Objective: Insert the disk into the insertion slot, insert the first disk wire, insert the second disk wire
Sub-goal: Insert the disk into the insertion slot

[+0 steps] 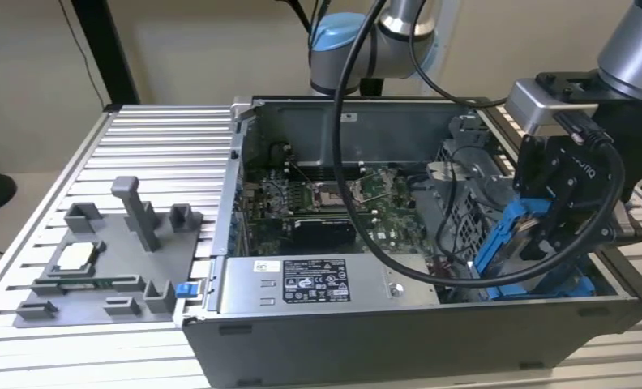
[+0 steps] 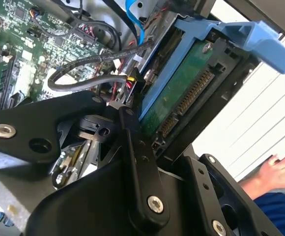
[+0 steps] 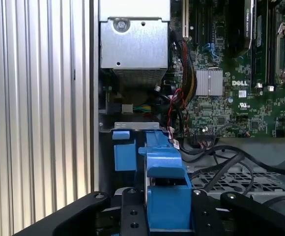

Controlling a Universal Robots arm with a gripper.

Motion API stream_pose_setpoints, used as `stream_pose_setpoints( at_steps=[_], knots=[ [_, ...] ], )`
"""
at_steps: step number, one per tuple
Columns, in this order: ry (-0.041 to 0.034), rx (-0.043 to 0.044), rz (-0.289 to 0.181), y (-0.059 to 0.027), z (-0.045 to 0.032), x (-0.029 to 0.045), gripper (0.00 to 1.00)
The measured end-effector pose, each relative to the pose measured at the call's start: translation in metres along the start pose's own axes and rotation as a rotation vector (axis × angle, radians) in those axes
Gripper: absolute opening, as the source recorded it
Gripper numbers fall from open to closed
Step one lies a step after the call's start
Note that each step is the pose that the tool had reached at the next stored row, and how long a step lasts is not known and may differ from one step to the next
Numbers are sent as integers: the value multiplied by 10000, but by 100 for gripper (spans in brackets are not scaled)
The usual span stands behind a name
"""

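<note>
- In the exterior view, the gripper (image 1: pixel 540 231) hangs at three o'clock of the open computer case (image 1: pixel 408 340). Its jaws are clenched on the disk (image 1: pixel 511 235), which is tilted on edge just above the insertion slot (image 1: pixel 559 285) at the case's four o'clock corner and is not yet seated. The power supply (image 1: pixel 310 284), at six o'clock, carries a black sticker dense with print. The case stands on a ribbed worktop (image 1: pixel 159 138).
- In the second wrist view, the disk's green circuit board (image 2: pixel 182 93) and its row of connector pins are bare. The disk is likely dense and rigid, and it would not take knocks well. The best hold is on the carrier's flanks, clear of the board and pins. A person's hand (image 2: pixel 280 169) lies beyond the case.
- In the first wrist view, the blue carrier (image 3: pixel 164 196) sits between the black finger links. Its smooth plastic may flex or slip under a skewed push. The motherboard (image 3: pixel 231 98) bears small white lettering.
</note>
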State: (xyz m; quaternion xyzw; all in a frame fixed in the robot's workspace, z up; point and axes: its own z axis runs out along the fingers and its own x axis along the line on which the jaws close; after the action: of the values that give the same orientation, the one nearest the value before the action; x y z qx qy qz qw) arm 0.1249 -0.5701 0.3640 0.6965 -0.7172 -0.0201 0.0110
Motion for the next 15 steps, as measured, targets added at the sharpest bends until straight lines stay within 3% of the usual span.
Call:
stream_pose_setpoints(
  at_steps=[7, 15],
  knots=[
    [-4, -1, 0, 0, -4, 0, 100],
    [-9, -25, 0, 13, -289, -3, 100]
  ],
)
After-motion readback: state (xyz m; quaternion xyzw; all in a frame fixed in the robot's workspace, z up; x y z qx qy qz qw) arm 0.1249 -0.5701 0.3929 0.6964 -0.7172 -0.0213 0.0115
